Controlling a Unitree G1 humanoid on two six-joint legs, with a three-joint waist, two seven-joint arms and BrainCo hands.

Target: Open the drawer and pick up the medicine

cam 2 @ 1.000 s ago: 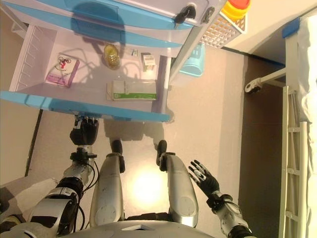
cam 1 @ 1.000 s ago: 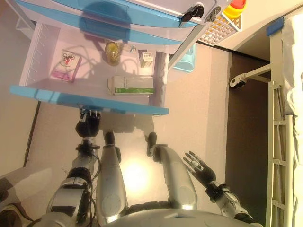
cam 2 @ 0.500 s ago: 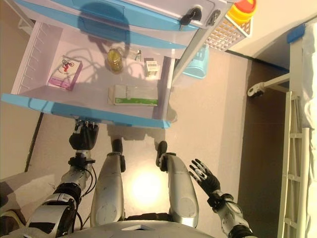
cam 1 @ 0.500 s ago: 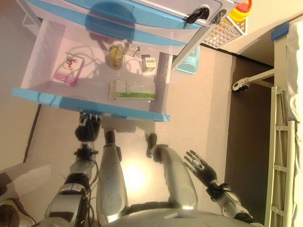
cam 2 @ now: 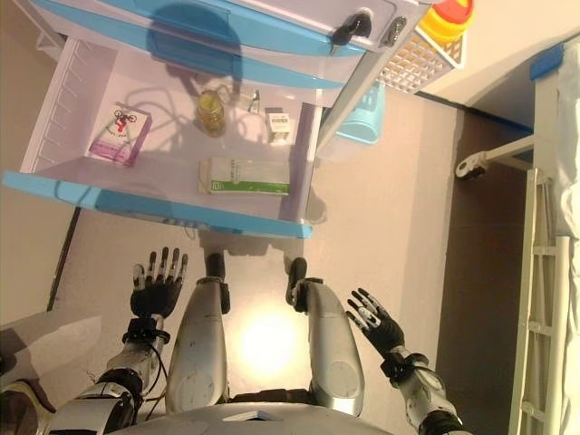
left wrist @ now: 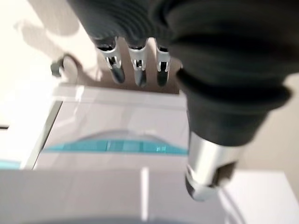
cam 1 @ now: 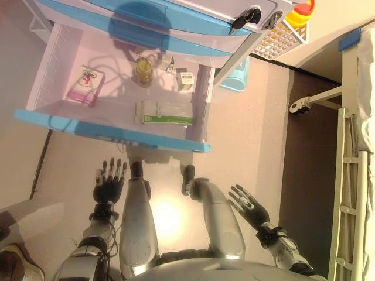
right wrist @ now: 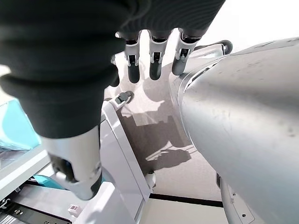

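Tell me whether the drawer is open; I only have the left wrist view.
Observer: Yes, the drawer is pulled out; the left hand hangs open short of its blue front.
Operator: What's inside?
Observer: A pink box at the left, a yellowish jar and a small white box at the back, a green-and-white box near the front.
Operator: And the right hand?
Observer: The right hand is open, at the robot's right side, holding nothing.

The drawer (cam 1: 111, 133) looks like glossy blue-fronted plastic; the green-and-white medicine box (cam 1: 164, 111) looks like matt cardboard.
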